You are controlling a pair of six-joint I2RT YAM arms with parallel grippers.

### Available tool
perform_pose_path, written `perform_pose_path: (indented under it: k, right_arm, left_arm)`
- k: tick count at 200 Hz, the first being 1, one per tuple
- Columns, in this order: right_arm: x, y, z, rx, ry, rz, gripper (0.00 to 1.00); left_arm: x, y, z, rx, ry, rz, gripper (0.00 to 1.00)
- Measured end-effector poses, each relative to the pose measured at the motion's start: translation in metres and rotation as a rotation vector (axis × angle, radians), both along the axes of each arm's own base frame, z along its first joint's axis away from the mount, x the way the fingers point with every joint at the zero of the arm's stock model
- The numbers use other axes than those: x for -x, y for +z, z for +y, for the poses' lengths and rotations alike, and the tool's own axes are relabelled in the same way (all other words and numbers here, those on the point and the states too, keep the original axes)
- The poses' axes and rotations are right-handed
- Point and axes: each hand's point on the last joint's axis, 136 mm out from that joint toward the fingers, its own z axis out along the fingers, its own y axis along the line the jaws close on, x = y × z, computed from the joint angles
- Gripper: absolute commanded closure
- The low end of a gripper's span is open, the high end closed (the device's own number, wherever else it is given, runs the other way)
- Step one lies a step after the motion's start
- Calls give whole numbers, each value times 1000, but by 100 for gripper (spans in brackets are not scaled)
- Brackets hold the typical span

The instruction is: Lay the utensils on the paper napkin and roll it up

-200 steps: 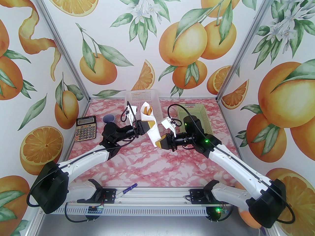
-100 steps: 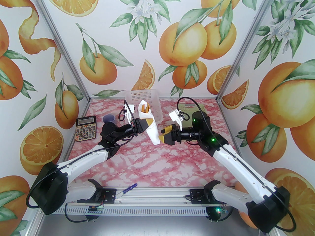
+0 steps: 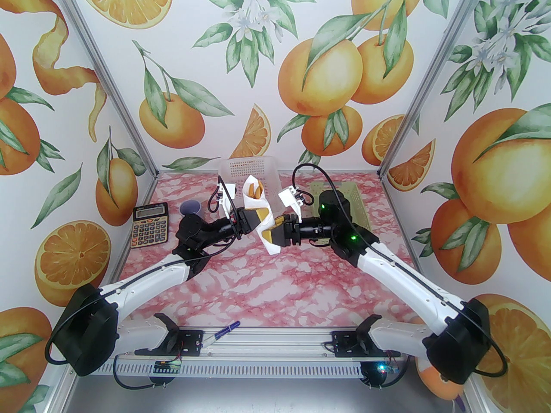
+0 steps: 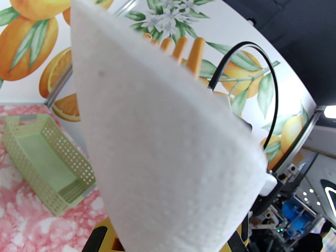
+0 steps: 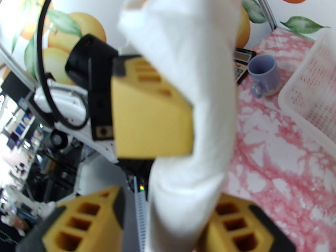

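Note:
The paper napkin (image 3: 270, 245) is rolled into a white cone and held upright in the air above the table's middle. The orange-brown utensils (image 3: 255, 192) stick out of its open top; the fork's tines (image 4: 183, 48) show above the paper napkin (image 4: 162, 140) in the left wrist view. My left gripper (image 3: 260, 218) is shut on the roll's middle from the left. My right gripper (image 3: 277, 232) has come in from the right and stands open, with its yellow fingers (image 5: 78, 219) on either side of the napkin's lower part (image 5: 189, 167).
A white perforated basket (image 3: 249, 168) stands at the back behind the roll, and a green basket (image 3: 357, 196) is behind the right arm. A calculator (image 3: 150, 224) and a purple cup (image 3: 190, 208) lie at the left. A blue pen (image 3: 224, 330) rests at the near edge.
My right gripper let go of the roll's lower end, drew back to the right, then came in again higher around the napkin. The left gripper kept holding the roll almost still.

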Motion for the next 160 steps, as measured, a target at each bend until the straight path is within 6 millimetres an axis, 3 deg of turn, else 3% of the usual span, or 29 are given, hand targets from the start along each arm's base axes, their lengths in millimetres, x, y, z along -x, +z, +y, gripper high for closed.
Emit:
perform_pose_path:
  k: [26,66,84,104,130,160]
  right_arm:
    - [-3,-5,2,-3,-4,48,71]
    - [-1,-12,2,7,-2,65,91]
    - [-2,-13,1,10,-3,69,100]
    - [-2,-14,-1,10,-4,79,100]
    - [-3,-14,-4,6,-8,91,100]
    - [-1,-10,-5,-2,-5,84,100]
  left_arm:
    - [0,-1,0,-1,0,3,100]
    - [1,-2,-1,-6,-9,10,100]
    - [0,-4,-1,-10,-9,18,70]
    - [-3,-5,1,-16,2,26,47]
    - [-4,3,15,-5,37,9,28]
    - [10,12,25,13,44,-28,21]
